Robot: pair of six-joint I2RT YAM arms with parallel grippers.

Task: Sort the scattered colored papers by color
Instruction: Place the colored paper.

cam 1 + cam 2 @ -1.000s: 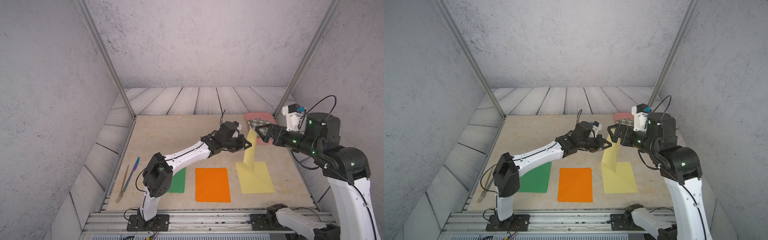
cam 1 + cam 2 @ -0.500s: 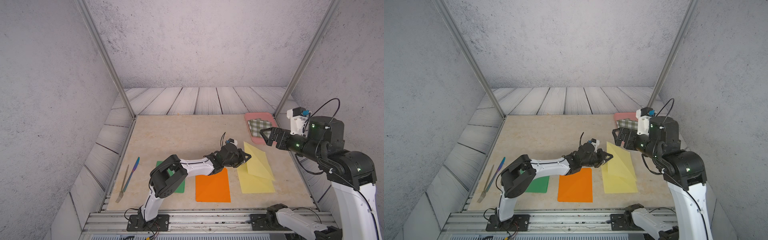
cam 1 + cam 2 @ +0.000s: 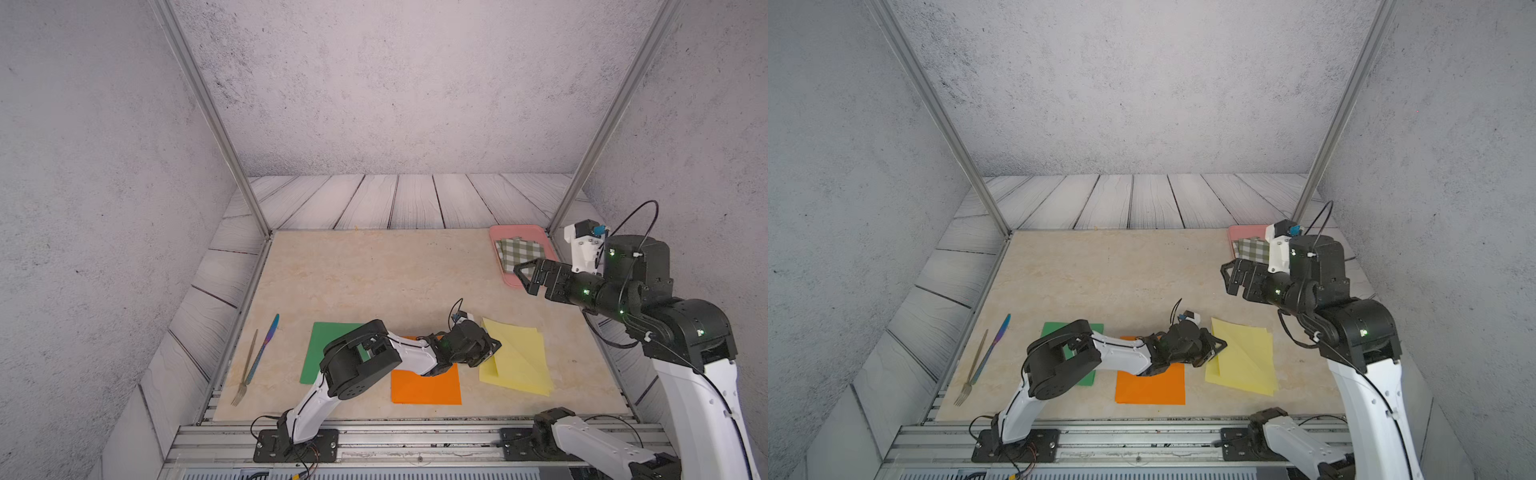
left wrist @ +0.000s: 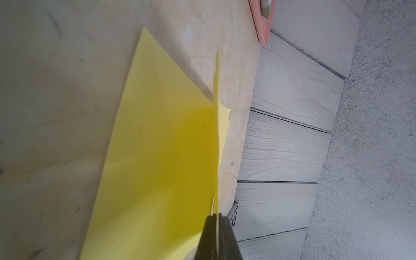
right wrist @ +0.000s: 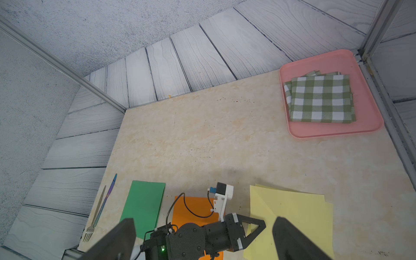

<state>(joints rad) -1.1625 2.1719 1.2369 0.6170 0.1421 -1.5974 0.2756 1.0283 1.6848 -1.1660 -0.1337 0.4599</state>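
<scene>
Three colours of papers lie in a row near the table's front edge in both top views: green, orange and pale yellow. The yellow pile holds two sheets, the upper one lying askew over the lower. My left gripper is low over the table and shut on the upper yellow sheet's left corner; the paper's edge runs between the closed jaws. My right gripper hangs open above the table, behind the yellow pile, holding nothing. The left arm hides part of the green and orange papers.
A pink tray with a folded green-and-white checked cloth sits at the back right corner. A fork and a blue knife lie along the table's left edge. Metal frame posts stand at both back corners.
The left gripper has come down and forward, laying the upright yellow sheet over the other yellow one. The right gripper has barely moved.
</scene>
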